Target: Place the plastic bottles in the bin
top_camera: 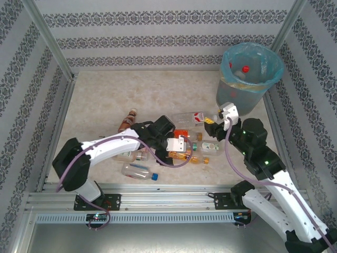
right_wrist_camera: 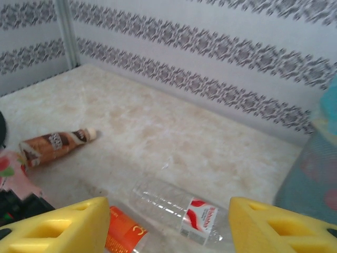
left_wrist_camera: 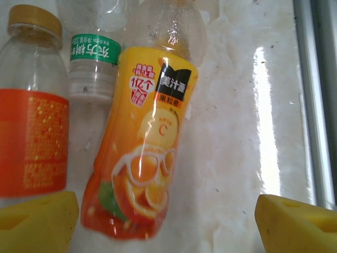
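At the centre of the top view, the plastic bottles [top_camera: 138, 171] lie scattered; the bin [top_camera: 237, 97] stands upper right. The left gripper [left_wrist_camera: 167, 213] gapes above an orange juice bottle [left_wrist_camera: 142, 147], unclamped. The right gripper [right_wrist_camera: 171, 221] is open and empty.

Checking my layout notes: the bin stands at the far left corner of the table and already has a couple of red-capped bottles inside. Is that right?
Not quite. The bin stands at the far right corner of the table, not the far left, as the top external view shows. It does already hold a couple of red-capped bottles.
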